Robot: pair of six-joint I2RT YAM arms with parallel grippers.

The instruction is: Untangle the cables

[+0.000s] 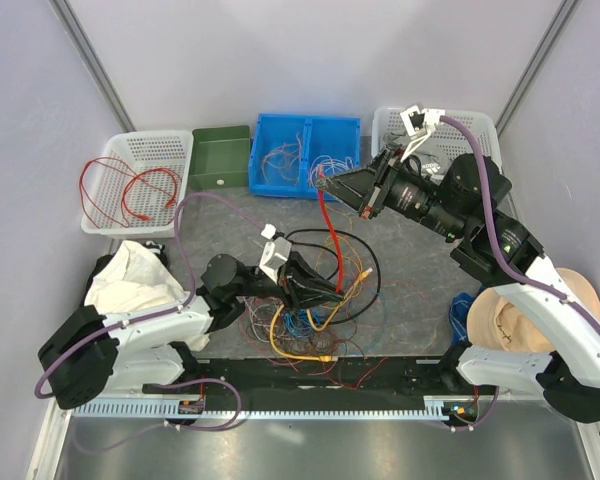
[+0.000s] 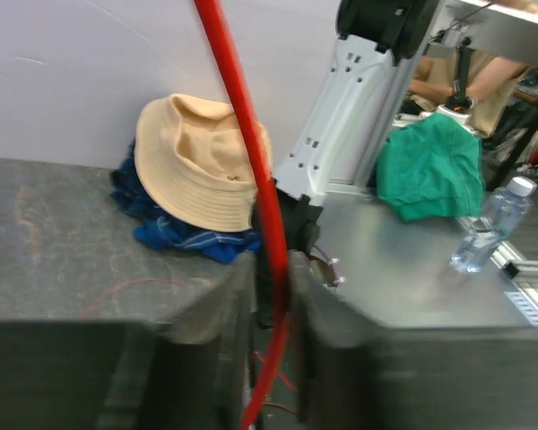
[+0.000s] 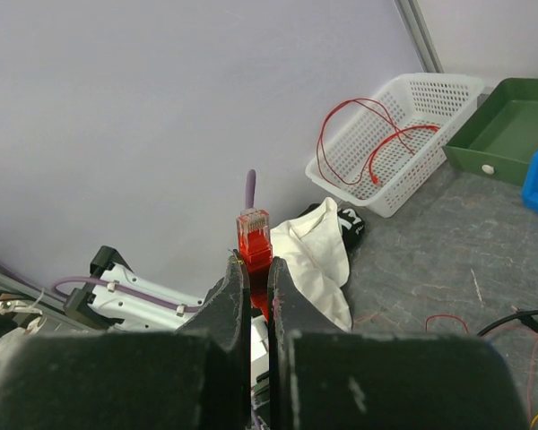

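A tangle of cables (image 1: 315, 300) in black, orange, yellow, blue and thin red lies in the middle of the grey mat. A thick red cable (image 1: 330, 225) rises from it towards the back. My right gripper (image 1: 327, 182) is shut on that cable's red plug (image 3: 254, 237), which sticks up between the fingers (image 3: 255, 264), lifted above the mat. My left gripper (image 1: 302, 278) is well above the tangle. In the left wrist view the red cable (image 2: 251, 152) runs between its nearly closed fingers (image 2: 271, 269), beside something black.
A white basket (image 1: 105, 215) with red cables stands back left, then a green bin (image 1: 220, 158), a blue bin (image 1: 307, 130) with wires and a white basket (image 1: 475, 122). White cloth (image 1: 130, 280) lies left. A beige hat (image 1: 520, 315) on blue cloth lies right.
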